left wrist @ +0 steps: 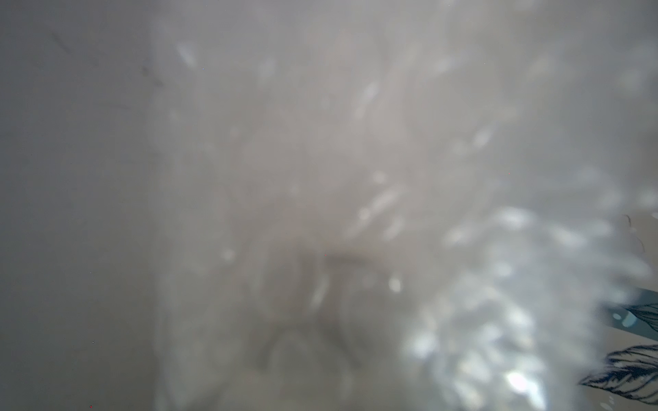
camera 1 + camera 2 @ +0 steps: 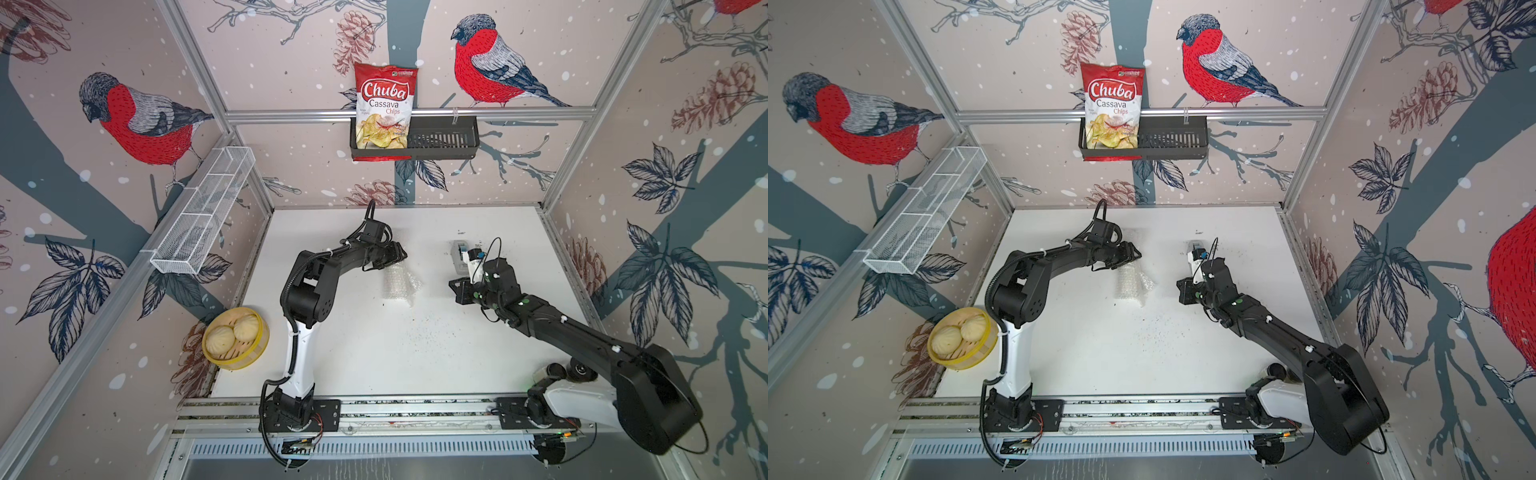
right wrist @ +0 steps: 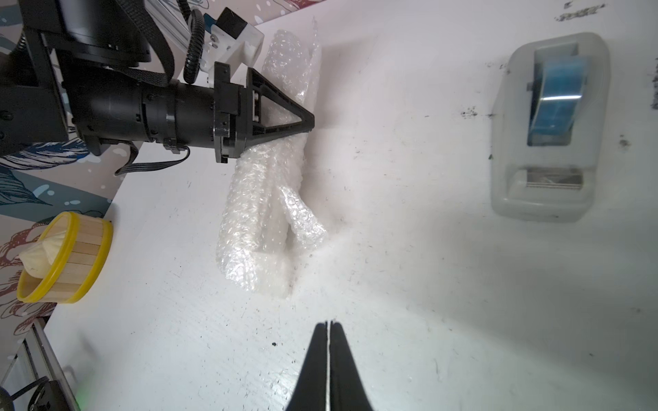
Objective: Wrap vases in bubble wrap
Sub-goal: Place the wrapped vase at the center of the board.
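Status: bubble wrap [image 3: 263, 213] lies rolled on the table [image 3: 409, 267], vase hidden, we judge inside | left gripper [image 3: 309, 124] holds the roll, likely to stop unrolling | right gripper [image 3: 328, 325] closed, empty, near tape dispenser [image 3: 550, 124]

- the bubble wrap [image 2: 399, 284] lies bunched on the table [image 2: 374, 357], toward the back and near the middle.
- the left gripper [image 3: 310, 122] is at the wrap's far end, with its fingers wide apart around it.
- the right gripper [image 3: 329, 325] is to the right of the wrap and apart from it, tips together.
- the tape dispenser [image 2: 459, 257] stands on the table just behind the right gripper, to the right of the wrap.
- a steamer basket [image 2: 232, 362] sits at the table's left edge, toward the front, left of the left arm, with two buns [image 2: 232, 332] in it.
- a mesh tray [image 2: 203, 212] hangs on the left wall, above the table.
- a rail basket [image 2: 444, 143] hangs on the back wall, with a chips bag [image 2: 384, 104] standing in its left half.
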`<state>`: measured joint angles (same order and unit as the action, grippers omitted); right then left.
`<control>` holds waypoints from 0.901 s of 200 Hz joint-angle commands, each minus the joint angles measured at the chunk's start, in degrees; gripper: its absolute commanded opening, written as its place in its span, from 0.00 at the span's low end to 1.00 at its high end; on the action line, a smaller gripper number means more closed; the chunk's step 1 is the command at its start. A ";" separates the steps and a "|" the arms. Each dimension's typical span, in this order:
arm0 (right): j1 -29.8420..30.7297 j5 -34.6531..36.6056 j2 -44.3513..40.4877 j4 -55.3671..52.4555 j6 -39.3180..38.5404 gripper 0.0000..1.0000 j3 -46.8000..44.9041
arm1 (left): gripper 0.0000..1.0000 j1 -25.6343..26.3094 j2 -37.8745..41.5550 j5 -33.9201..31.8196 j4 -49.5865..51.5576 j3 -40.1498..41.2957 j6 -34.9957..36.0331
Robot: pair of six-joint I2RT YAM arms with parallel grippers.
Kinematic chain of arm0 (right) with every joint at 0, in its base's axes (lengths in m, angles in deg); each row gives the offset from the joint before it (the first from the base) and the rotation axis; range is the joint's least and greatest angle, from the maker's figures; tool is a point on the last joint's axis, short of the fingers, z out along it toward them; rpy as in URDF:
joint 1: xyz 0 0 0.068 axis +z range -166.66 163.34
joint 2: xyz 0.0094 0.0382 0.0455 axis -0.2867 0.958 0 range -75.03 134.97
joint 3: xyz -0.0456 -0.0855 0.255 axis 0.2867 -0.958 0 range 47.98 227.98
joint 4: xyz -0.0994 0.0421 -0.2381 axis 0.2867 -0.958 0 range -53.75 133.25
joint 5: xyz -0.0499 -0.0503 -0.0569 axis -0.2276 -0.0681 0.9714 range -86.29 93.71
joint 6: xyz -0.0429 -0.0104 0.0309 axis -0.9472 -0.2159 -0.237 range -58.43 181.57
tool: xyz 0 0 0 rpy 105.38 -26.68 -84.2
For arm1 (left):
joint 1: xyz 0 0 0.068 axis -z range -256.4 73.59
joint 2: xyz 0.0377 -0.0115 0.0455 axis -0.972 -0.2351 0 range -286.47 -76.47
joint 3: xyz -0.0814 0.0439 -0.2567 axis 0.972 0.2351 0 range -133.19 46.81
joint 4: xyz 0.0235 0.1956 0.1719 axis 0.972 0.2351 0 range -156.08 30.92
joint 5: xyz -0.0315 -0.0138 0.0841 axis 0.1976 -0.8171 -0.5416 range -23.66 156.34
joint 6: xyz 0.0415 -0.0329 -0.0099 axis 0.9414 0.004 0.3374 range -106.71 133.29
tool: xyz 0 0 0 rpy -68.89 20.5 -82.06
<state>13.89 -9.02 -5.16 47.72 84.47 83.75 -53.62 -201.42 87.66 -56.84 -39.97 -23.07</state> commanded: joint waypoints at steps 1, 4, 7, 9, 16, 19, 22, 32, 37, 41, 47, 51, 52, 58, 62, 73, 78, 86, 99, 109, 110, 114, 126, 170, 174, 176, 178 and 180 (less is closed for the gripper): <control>-0.89 -1.81 -0.90 1.78 0.67 0.08 -1.02 | 0.23 0.41 -1.79 -5.78 10.18 -1.78 0.46; -1.04 -1.96 -1.02 1.85 0.66 0.08 -1.11 | 0.23 0.43 -1.89 -5.62 10.25 -1.93 0.30; -1.22 -2.15 -1.03 1.92 0.59 0.08 -1.21 | 0.24 0.50 -2.08 -5.45 10.32 -2.07 0.24; -1.31 -2.24 -1.02 1.98 0.58 0.08 -1.22 | 0.24 0.55 -2.15 -5.38 10.40 -2.18 0.24; -1.65 -2.65 -1.13 2.04 0.54 0.08 -1.38 | 0.27 0.51 -2.47 -5.09 10.62 -2.54 0.13; -1.81 -2.87 -1.21 2.19 0.49 0.08 -1.44 | 0.28 0.62 -2.62 -4.96 10.81 -2.73 0.07; -1.90 -3.04 -1.27 2.17 0.48 0.08 -1.49 | 0.29 0.60 -2.83 -4.85 10.95 -2.82 0.14; -2.39 -3.37 -1.37 2.21 0.48 0.08 -1.58 | 0.37 0.63 -3.20 -4.45 11.87 -3.53 0.31; -2.58 -3.60 -1.45 2.28 0.48 0.08 -1.58 | 0.43 0.59 -3.37 -4.36 12.54 -3.87 0.48; -2.80 -3.84 -1.48 2.32 0.40 0.09 -1.66 | 0.48 0.59 -3.30 -4.30 12.84 -4.07 0.62; -3.06 -4.05 -1.61 2.30 0.40 0.09 -1.67 | 0.58 0.59 -3.03 -4.17 13.26 -4.26 0.76; -3.19 -4.16 -1.74 2.30 0.40 0.09 -1.67 | 0.62 0.59 -2.80 -4.19 13.62 -4.40 0.84; -3.24 -4.15 -1.75 2.30 0.40 0.09 -1.67 | 0.64 0.59 -2.74 -4.23 13.70 -4.43 0.85; -3.49 -4.30 -1.99 2.32 0.32 0.09 -1.75 | 0.70 0.60 -2.28 -4.37 14.23 -4.69 1.03; -3.62 -4.39 -2.18 2.30 0.31 0.09 -1.75 | 0.74 0.62 -2.00 -4.38 14.44 -4.89 1.03; -4.07 -4.50 -2.64 2.30 0.31 0.09 -1.91 | 0.81 0.51 -1.19 -4.15 15.37 -5.38 1.08; -4.33 -4.62 -2.84 2.30 0.31 0.09 -2.00 | 0.87 0.51 -0.83 -4.34 15.96 -5.88 1.04; -4.62 -4.71 -3.34 2.19 0.31 0.09 -2.15 | 0.92 0.48 -0.38 -4.47 16.74 -6.50 1.19; -5.20 -4.93 -4.00 1.87 0.31 0.09 -2.19 | 0.97 0.47 0.21 -4.48 17.98 -7.66 1.50; -5.56 -5.02 -4.63 1.46 0.18 0.09 -2.15 | 0.98 0.42 0.55 -4.84 19.44 -8.88 2.06; -5.61 -5.02 -4.68 1.40 0.15 0.09 -2.13 | 0.98 0.42 0.61 -4.86 19.61 -8.99 2.12; -5.74 -5.00 -5.02 1.19 0.07 0.09 -2.11 | 0.98 0.42 0.81 -5.09 20.30 -9.49 2.23; -6.36 -4.48 -5.92 0.52 0.00 0.10 -2.02 | 0.98 0.26 1.78 -6.08 22.26 -10.85 2.88; -10.63 12.83 -10.58 -0.69 2.17 0.59 -0.65 | 0.98 1.04 16.22 -23.18 26.65 -13.23 9.24; -11.09 15.59 -10.76 -0.65 2.93 0.61 -0.47 | 0.98 1.61 18.61 -26.02 25.81 -12.15 10.56; -11.31 17.60 -10.86 -0.61 3.43 0.62 -0.38 | 0.98 1.92 19.76 -27.46 25.30 -11.54 11.12; -11.61 19.31 -10.84 -0.61 3.81 0.63 -0.29 | 0.98 2.29 20.91 -28.92 24.71 -10.88 11.70; -11.88 20.84 -10.81 -0.49 4.17 0.66 -0.20 | 0.98 2.60 22.05 -30.36 24.06 -10.16 12.75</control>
<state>4.05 -6.22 -14.85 47.22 84.92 82.35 -53.27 -190.12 74.48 -32.65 -52.89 -17.60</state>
